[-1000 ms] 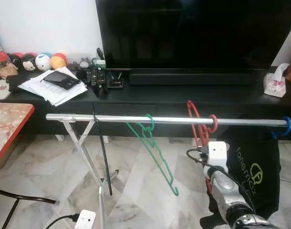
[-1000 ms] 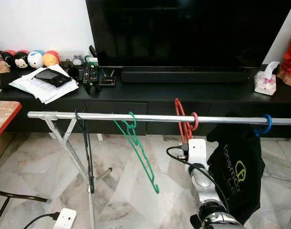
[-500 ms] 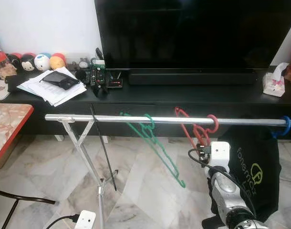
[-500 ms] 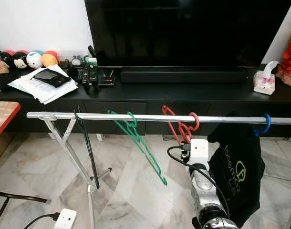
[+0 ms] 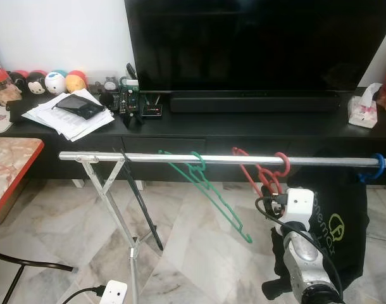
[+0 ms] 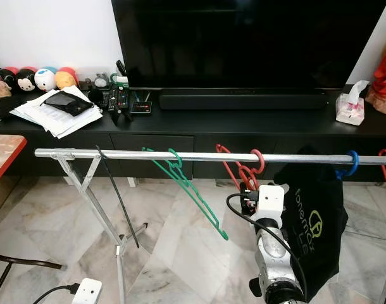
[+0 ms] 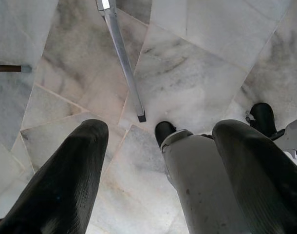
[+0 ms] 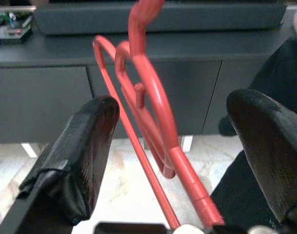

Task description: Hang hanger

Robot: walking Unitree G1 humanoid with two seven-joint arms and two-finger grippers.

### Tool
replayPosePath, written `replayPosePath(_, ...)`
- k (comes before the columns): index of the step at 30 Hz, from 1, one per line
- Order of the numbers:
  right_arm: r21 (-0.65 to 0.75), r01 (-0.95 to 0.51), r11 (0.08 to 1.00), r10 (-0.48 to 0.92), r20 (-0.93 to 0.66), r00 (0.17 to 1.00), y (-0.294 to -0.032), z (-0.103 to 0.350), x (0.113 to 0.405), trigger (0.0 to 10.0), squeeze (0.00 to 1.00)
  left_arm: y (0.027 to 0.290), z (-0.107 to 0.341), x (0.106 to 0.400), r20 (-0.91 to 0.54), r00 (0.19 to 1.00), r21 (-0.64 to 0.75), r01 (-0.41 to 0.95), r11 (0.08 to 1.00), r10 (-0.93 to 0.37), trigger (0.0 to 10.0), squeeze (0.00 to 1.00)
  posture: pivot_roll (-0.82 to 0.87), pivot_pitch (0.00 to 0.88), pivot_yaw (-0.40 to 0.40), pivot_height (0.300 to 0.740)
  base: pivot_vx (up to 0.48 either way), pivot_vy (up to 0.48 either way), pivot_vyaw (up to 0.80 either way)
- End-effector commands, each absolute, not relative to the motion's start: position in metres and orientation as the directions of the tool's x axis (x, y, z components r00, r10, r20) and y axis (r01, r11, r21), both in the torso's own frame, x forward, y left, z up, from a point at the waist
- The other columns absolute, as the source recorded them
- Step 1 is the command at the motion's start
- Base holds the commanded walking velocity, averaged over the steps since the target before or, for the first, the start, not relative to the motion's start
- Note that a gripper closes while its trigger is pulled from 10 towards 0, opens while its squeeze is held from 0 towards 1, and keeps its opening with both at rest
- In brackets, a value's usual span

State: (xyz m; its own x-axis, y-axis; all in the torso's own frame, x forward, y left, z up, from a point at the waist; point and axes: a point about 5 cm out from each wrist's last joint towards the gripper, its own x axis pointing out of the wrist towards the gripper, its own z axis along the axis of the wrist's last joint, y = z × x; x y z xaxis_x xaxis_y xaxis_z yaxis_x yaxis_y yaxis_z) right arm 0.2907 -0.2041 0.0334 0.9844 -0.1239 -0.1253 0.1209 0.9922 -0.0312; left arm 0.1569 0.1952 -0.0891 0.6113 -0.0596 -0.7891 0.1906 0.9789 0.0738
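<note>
A red hanger (image 5: 264, 172) hangs by its hook on the silver rail (image 5: 149, 158), right of the middle. Just below the rail, my right gripper (image 8: 180, 122) stands open. In the right wrist view the red hanger (image 8: 148, 97) runs between its two fingers (image 8: 90, 146) with a gap on each side. The white wrist housing (image 5: 300, 204) hides those fingers in the eye views. My left gripper (image 7: 160, 129) hangs idle and open over the marble floor.
A green hanger (image 5: 212, 196) and a black hanger (image 5: 139, 196) hang slanted on the rail further left. A blue hook (image 5: 375, 168) carries a black shirt (image 5: 342, 231) beside my right arm. Behind stand a black TV console (image 5: 243, 130) and the rack's crossed legs (image 5: 111, 202).
My right wrist has shifted slightly right and back from the rail. The red hanger has turned from edge-on to slanted, and the green and black hangers have swung their lower ends rightward.
</note>
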Motion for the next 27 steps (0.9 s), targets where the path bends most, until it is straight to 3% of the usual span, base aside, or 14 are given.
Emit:
replayPosePath(1,-0.022,0.138,0.99,-0.14,-0.096,0.985,-0.206,0.036,0.288,10.0,1.0,0.194,-0.091,0.154,-0.8,0.596,0.077,0.215,0.974,-0.069,10.0,0.0,-0.11,0.0,-0.001,0.74,0.0,0.0,0.0)
replayPosePath(16,-0.06,0.078,0.995,-0.075,0.045,0.996,-0.2,0.055,0.247,10.0,1.0,0.196,-0.093,0.148,-0.813,0.578,0.083,0.226,0.971,-0.065,10.0,0.0,-0.12,0.0,0.001,0.74,0.0,0.0,0.0)
replayPosePath(22,-0.064,0.048,0.997,-0.046,0.022,0.999,-0.197,0.055,0.234,10.0,1.0,0.197,-0.094,0.146,-0.819,0.57,0.089,0.235,0.968,-0.063,10.0,0.0,-0.13,0.0,0.005,0.74,0.0,0.0,0.0)
replayPosePath(23,-0.064,0.047,0.997,-0.047,0.01,0.999,-0.198,0.053,0.232,10.0,0.36,0.197,-0.094,0.146,-0.822,0.567,0.092,0.237,0.967,-0.061,10.0,0.0,-0.13,0.0,0.004,0.74,0.0,0.0,0.0)
replayPosePath(24,-0.07,0.048,0.996,-0.049,-0.006,0.999,-0.201,0.052,0.23,10.0,0.0,0.197,-0.094,0.145,-0.824,0.564,0.095,0.24,0.966,-0.059,10.0,0.0,-0.13,0.0,0.004,0.74,0.0,0.0,0.0)
replayPosePath(27,-0.075,0.048,0.996,-0.049,-0.017,0.999,-0.202,0.052,0.23,10.0,0.0,0.198,-0.094,0.145,-0.825,0.563,0.097,0.238,0.966,-0.055,10.0,0.0,-0.13,0.0,0.005,0.74,0.0,0.0,0.0)
